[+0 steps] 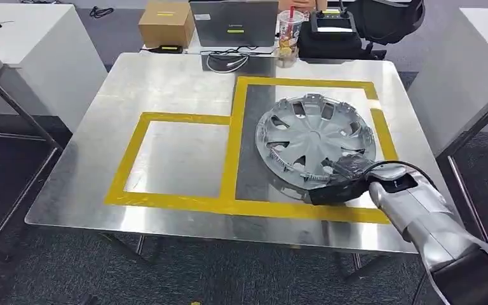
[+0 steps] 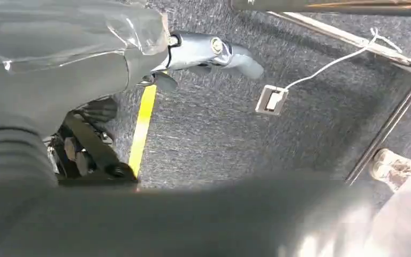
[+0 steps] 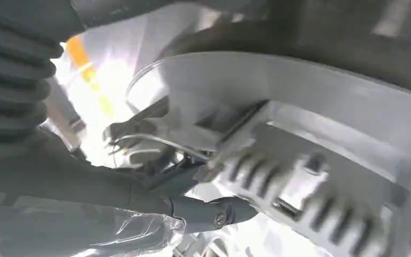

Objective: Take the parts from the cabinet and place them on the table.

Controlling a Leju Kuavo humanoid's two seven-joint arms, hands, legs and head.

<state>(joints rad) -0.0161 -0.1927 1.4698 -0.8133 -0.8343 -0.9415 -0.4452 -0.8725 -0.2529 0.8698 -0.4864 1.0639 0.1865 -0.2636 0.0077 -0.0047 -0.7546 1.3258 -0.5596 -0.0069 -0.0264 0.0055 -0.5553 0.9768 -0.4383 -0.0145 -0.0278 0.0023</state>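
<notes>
A silver hubcap [image 1: 316,140] lies inner side up on the steel table [image 1: 165,82], inside the larger yellow-taped rectangle [image 1: 305,82] at about three o'clock from the table's middle. The right hand [image 1: 349,181] reaches in from five o'clock and meets the hubcap's near rim at roughly its five o'clock edge; the thumb lies over the rim, the dark fingers below it. In the right wrist view the fingers [image 3: 214,211] sit against the ribbed rim and wire ring of the hubcap [image 3: 310,134], but the hand does not grip the rim there.

The left hand [image 2: 192,53] hangs beside the table over grey carpet [image 2: 235,123] with a yellow floor stripe [image 2: 143,128]; its thumb sticks out and it holds nothing, though how the other fingers lie I cannot tell.

A smaller yellow-taped rectangle [image 1: 133,159] lies at nine o'clock from the hubcap. Beyond the table's twelve o'clock edge stand a cardboard box [image 1: 165,22], a laptop [image 1: 234,22], a drink cup [image 1: 289,28] and a black bag [image 1: 330,38].
</notes>
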